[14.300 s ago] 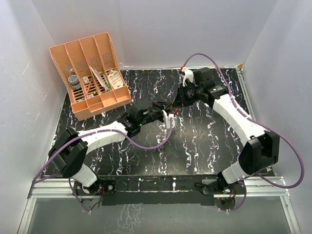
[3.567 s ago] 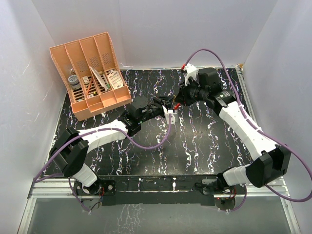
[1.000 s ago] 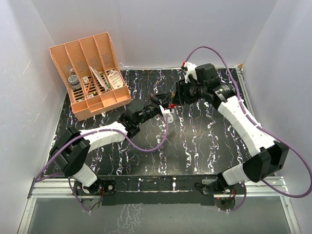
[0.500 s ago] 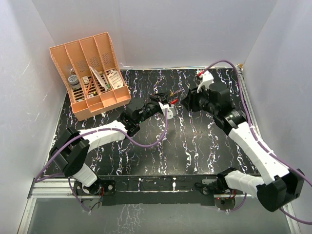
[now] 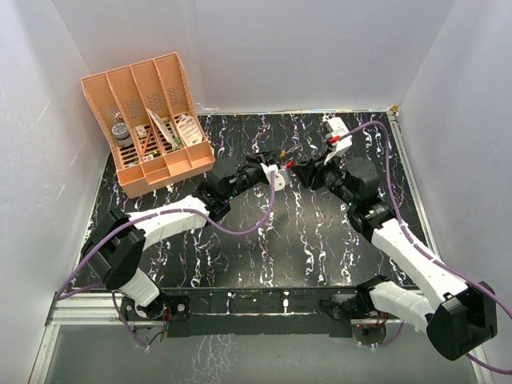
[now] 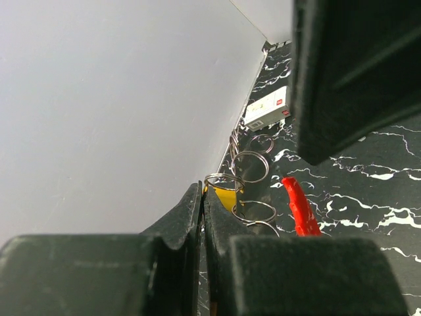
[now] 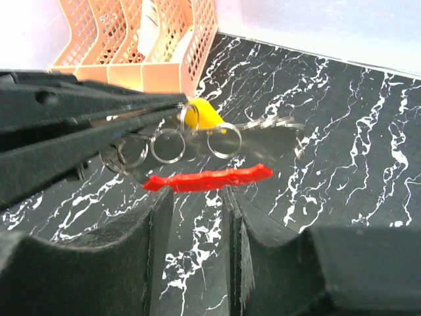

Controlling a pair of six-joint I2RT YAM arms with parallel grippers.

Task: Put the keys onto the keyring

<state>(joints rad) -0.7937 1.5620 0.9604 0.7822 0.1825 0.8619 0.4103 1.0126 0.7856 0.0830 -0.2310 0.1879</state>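
My left gripper point(image 5: 276, 170) is shut on the keys point(image 7: 263, 135), a silvery bunch with several wire rings point(image 7: 166, 145) and one yellow head point(image 7: 199, 113). In the left wrist view the yellow head point(image 6: 225, 196) pokes out just past the shut tips of that gripper point(image 6: 202, 191). The red keyring point(image 5: 289, 164) hangs in the air between the two grippers. My right gripper point(image 7: 197, 194) has its jaws apart, and only table shows between them. The keyring point(image 7: 207, 178) lies crosswise against their tips, just below the rings. I cannot tell what holds it up.
An orange slotted organizer point(image 5: 148, 120) with small items stands at the back left, close behind the left gripper in the right wrist view point(image 7: 131, 39). White walls close in the black marbled table point(image 5: 264, 240) on three sides. Purple cables loop over both arms.
The right arm has risen a little, turning its gripper to face the left one. Its jaws have opened. The left arm and keys have barely moved.
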